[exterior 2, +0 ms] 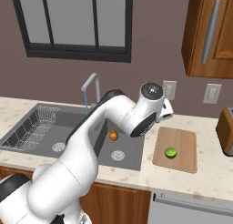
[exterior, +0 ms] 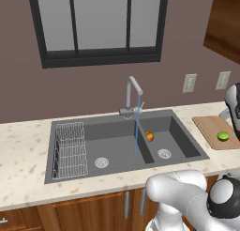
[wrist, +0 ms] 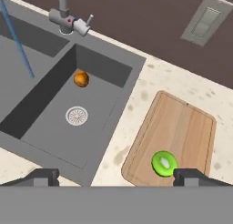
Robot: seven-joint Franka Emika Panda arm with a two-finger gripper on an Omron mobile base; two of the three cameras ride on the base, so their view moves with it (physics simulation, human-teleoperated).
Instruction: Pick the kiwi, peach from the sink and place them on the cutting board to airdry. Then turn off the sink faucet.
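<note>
A robot gripper point(wrist: 116, 176), fingers spread wide and empty, hangs over a wooden cutting board point(wrist: 182, 127) bearing the kiwi point(wrist: 164, 163), while the peach point(wrist: 81, 78) sits apparently near the back of the sink point(wrist: 50, 123) basin.

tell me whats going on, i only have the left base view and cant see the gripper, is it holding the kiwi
Observer: No. In the hand view the gripper is open and holds nothing; the kiwi lies on the cutting board.
Operator: whats to the right of the board, my view cuts off there
Observer: In the right base view a brown box-shaped thing stands on the counter just past the board's right edge; I cannot tell what it is.
Operator: which side of the basin is the peach on
Observer: The hand view shows the peach near the back wall of the sink basin next to the board, behind its drain.
</note>
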